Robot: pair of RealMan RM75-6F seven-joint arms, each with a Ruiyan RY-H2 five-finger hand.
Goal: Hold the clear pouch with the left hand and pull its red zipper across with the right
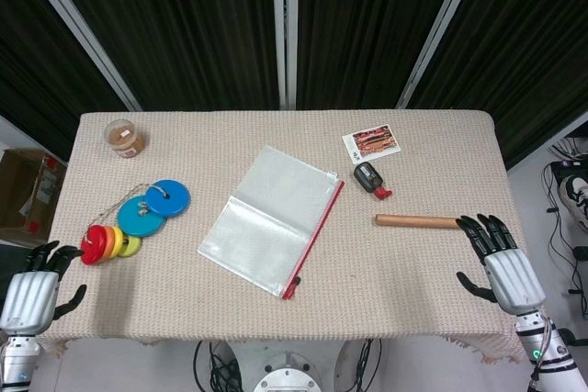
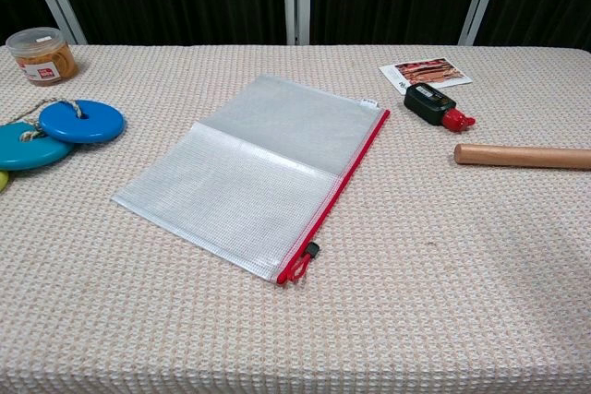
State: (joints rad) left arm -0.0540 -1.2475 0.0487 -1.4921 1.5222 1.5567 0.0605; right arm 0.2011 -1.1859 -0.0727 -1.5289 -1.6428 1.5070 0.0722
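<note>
The clear pouch [image 1: 271, 218] [image 2: 254, 168] lies flat and slanted at the table's middle. Its red zipper [image 1: 315, 238] [image 2: 343, 186] runs along its right edge, and the slider with a red pull [image 2: 305, 261] sits at the near end. My left hand [image 1: 32, 289] hovers open at the table's near left corner, far from the pouch. At the near right edge my right hand [image 1: 501, 263] is open too, fingers apart and holding nothing. Neither hand appears in the chest view.
A wooden rod [image 1: 416, 221] [image 2: 522, 156] lies just ahead of the right hand. A black bottle with a red cap [image 1: 371, 180] [image 2: 436, 105] and a picture card [image 1: 372, 143] sit behind it. Coloured discs [image 1: 138, 218] and a small jar [image 1: 123, 138] occupy the left side.
</note>
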